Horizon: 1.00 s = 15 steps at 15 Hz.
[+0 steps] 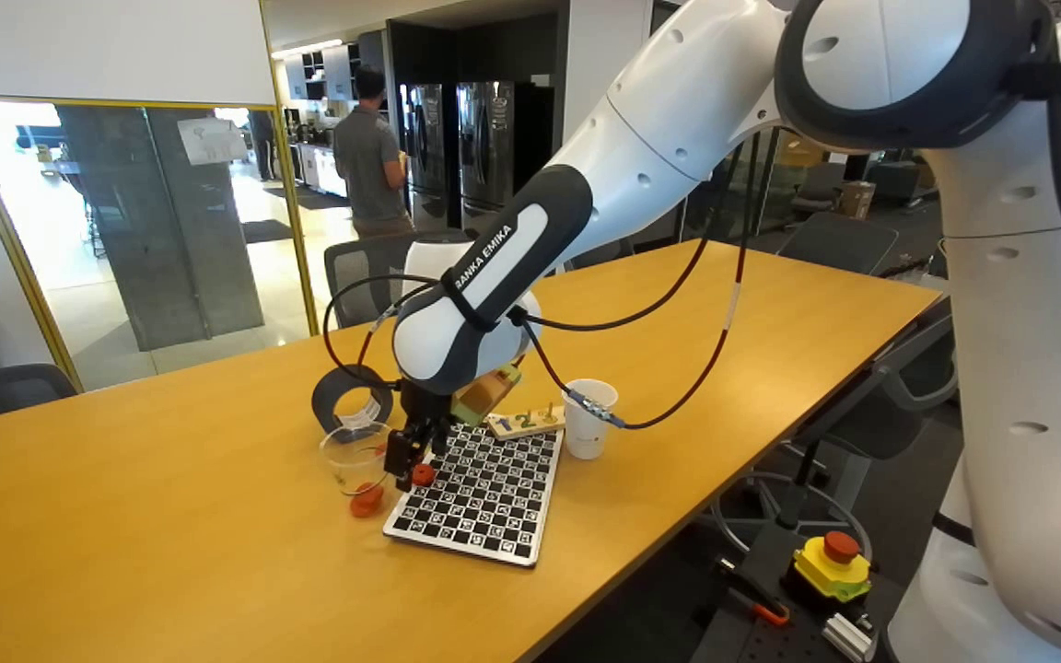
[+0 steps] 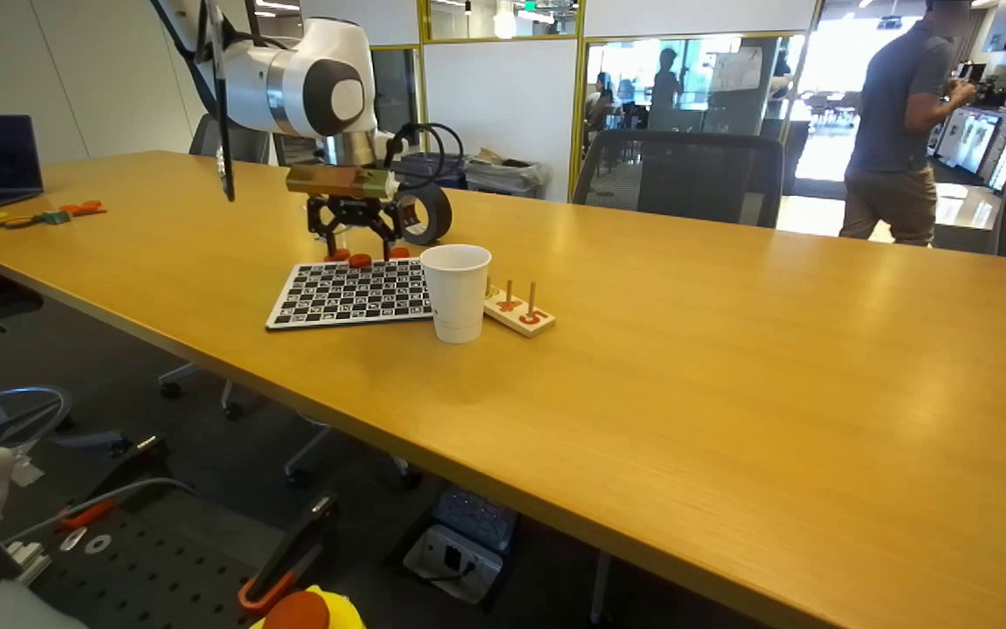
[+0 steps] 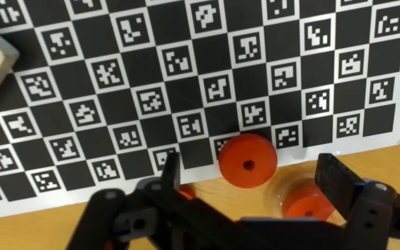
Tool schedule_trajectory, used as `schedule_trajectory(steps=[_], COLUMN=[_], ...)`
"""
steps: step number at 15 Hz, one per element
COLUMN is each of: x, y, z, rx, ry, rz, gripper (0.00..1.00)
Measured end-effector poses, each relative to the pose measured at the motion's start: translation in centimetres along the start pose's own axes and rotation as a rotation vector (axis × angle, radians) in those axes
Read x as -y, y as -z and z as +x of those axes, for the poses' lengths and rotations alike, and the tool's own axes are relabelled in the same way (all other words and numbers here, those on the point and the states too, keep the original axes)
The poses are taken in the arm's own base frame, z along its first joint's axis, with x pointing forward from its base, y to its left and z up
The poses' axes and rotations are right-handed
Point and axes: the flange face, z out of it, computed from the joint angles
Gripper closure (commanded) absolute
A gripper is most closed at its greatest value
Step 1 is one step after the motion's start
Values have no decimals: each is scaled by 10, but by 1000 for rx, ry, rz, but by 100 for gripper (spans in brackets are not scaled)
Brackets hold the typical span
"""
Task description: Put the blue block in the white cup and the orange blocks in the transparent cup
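Wood-toned counter (image 2: 730, 393). Arm (image 1: 641, 152) above the fingers (image 3: 339, 185) reads "RANKA EMIKA"; pegboard (image 2: 520, 318) near them, "2", "5". Both fingers parted, released; orange block (image 3: 243, 152) showing between their tips.

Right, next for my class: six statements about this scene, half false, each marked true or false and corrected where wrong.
1. A tapered white cup stands upright beside a wooden strip with pegs. True.
2. Between the fingers of the black gripper, an orange-red round block with a hole rests at the edge of a black-and-white checkered board. True.
3. The gripper is shut on the block. False: it is open, a gap on either side.
4. The white cup stands on the board. False: it stands on the yellow-brown table.
5. A colourless see-through cup is nearer the black ring-shaped tape roll than the white cup is. True.
6. The tape roll lies flat. False: it stands on its rim.
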Motion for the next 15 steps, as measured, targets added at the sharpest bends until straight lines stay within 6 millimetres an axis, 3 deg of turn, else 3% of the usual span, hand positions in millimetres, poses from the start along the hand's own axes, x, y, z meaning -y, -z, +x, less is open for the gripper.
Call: schedule_trajectory(steps=[1, 2, 9, 15], x=[-1, -3, -12, -15], y=[-1, -3, 1, 7], z=[1, 1, 6, 6], rx=[0, 1, -10, 0], ry=[0, -1, -14, -54], rz=[1, 2, -1, -14], gripper=[25, 25, 80, 83])
